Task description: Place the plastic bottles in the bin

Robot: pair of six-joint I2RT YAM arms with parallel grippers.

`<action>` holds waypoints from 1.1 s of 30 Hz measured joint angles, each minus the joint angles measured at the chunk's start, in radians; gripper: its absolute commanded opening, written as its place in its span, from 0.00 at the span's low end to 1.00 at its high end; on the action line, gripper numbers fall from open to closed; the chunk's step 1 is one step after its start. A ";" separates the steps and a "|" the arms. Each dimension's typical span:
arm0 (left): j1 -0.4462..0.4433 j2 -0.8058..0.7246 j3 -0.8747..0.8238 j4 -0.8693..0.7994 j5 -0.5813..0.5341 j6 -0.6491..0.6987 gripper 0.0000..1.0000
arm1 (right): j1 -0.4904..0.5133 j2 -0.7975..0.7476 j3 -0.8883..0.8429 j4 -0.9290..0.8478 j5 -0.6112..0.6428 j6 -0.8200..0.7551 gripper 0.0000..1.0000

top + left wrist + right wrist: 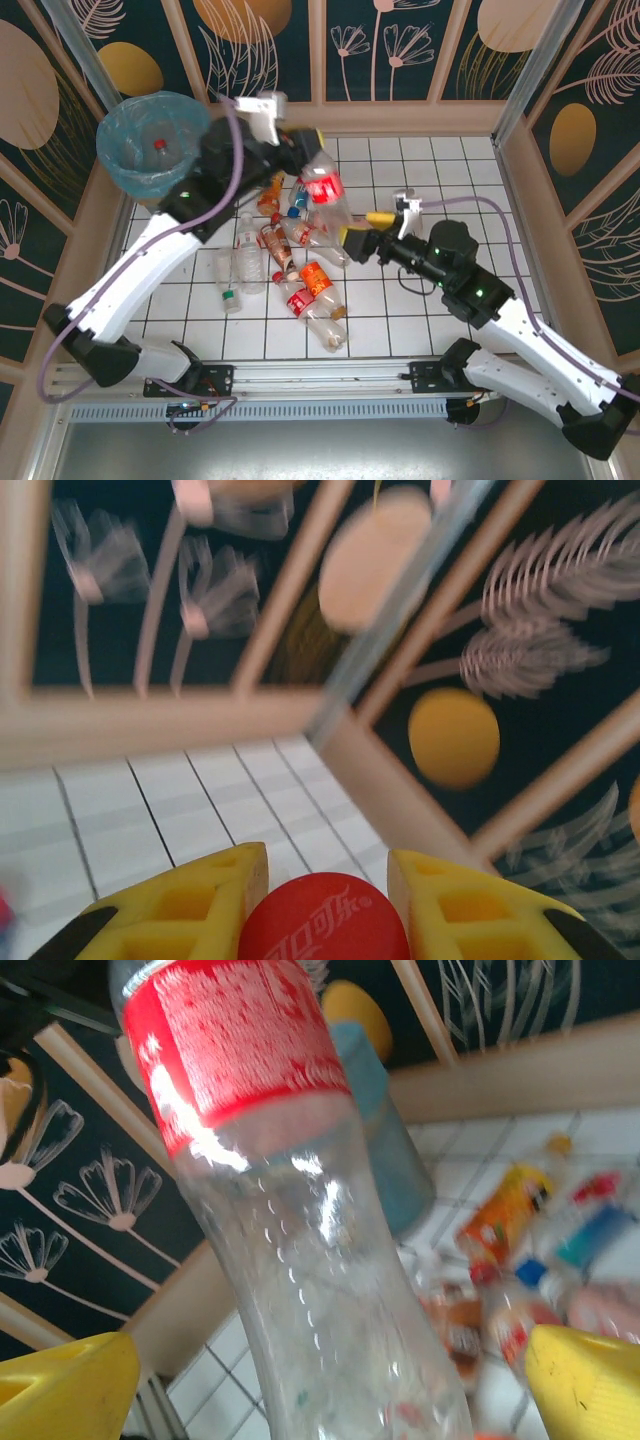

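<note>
barely begun: one red-capped bottle lies in the bin. a second, the red-labelled cola bottle, hangs above the desk between the arms, the left fingers clamped on its red cap, the right fingers spread wide either side of its base, not gripping. about ten more bottles wait on the desk in an overlapping pile; exact count unclear.

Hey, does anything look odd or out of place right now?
One red-labelled bottle hangs tilted in mid-air above the loose bottles: the left tool clamps its red cap, while the right tool stands open around its clear body, not gripping.
</note>
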 measured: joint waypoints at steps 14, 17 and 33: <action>0.291 0.079 0.546 -0.187 -0.456 0.351 0.00 | 0.269 0.526 0.404 0.243 -0.005 -0.301 0.99; 0.403 0.116 0.572 -0.195 -0.485 0.372 0.00 | 0.292 0.558 0.417 0.263 -0.012 -0.312 0.99; 0.763 0.289 0.267 -0.130 -0.227 0.302 0.00 | 0.313 0.489 0.300 0.298 0.078 -0.241 0.98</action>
